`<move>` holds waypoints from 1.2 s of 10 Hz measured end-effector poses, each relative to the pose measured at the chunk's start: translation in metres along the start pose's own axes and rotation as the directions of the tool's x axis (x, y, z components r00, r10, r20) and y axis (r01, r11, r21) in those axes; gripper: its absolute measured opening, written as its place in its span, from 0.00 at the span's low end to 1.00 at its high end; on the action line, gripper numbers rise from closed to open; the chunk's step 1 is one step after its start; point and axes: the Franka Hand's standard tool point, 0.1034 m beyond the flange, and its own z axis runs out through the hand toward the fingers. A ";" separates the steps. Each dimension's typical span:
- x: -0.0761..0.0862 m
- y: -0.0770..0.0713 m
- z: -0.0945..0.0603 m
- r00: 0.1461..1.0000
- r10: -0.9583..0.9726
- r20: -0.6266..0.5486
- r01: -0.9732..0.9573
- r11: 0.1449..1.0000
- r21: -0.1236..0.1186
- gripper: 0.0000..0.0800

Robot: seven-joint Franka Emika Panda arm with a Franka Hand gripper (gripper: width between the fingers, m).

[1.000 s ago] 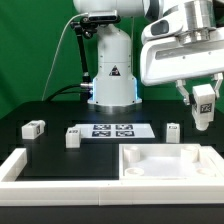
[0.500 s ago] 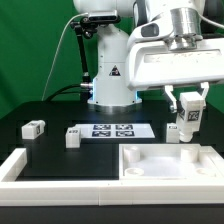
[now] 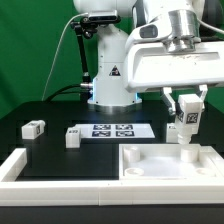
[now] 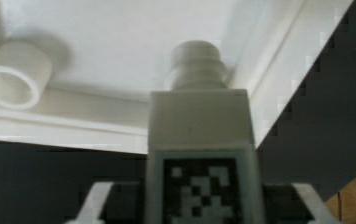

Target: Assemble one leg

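**Tool.** The two-finger gripper point(image 3: 187, 112) is clamped on the small white plastic block-shaped leg point(image 3: 187, 127). One finger presses each side of it.

**Task item.** The leg hangs upright in the gripper with its black-and-white square tag facing the exterior camera. It is over the far corner, on the exterior view's right, of the large flat white square panel with raised rim point(image 3: 160, 172). In that view its lower end reaches about the height of the rim. Whether it touches the panel cannot be told.

**Exterior view only.**
- The panel lies on the black table point(image 3: 60, 152).
- The marker board point(image 3: 113, 130) lies beyond it.
- Two loose small white tagged blocks point(image 3: 33, 128) point(image 3: 73, 137) stand well apart from the gripper, on the exterior view's left.
- A white L-shaped rail point(image 3: 15, 166) lies at the near edge.
- The arm's white base point(image 3: 112, 70) stands behind.

**Wrist view only.**
- The leg point(image 4: 198, 140) is seen along its length, and its ridged round tip point(image 4: 196, 65) shows.
- The tip points into the panel point(image 4: 122, 35), close beside the raised wall.
- A round white socket point(image 4: 15, 78) stands on the panel floor, apart from the tip.
- The grey inner faces of the fingers point(image 4: 104, 200) show at either side of the tag.
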 end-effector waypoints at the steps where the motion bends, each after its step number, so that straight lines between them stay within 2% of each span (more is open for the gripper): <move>1: 0.003 -0.001 0.008 1.000 -0.001 -0.026 0.001 1.000 -0.002 0.36; 3: 0.024 -0.004 0.016 1.000 0.002 -0.017 -0.002 1.000 0.011 0.36; 6: 0.041 -0.010 0.037 1.000 0.006 -0.021 -0.006 1.000 0.022 0.36; 10: 0.025 -0.008 0.057 1.000 0.009 -0.026 -0.008 1.000 0.015 0.36; 12: 0.020 -0.004 0.058 1.000 0.012 -0.016 -0.011 1.000 0.011 0.36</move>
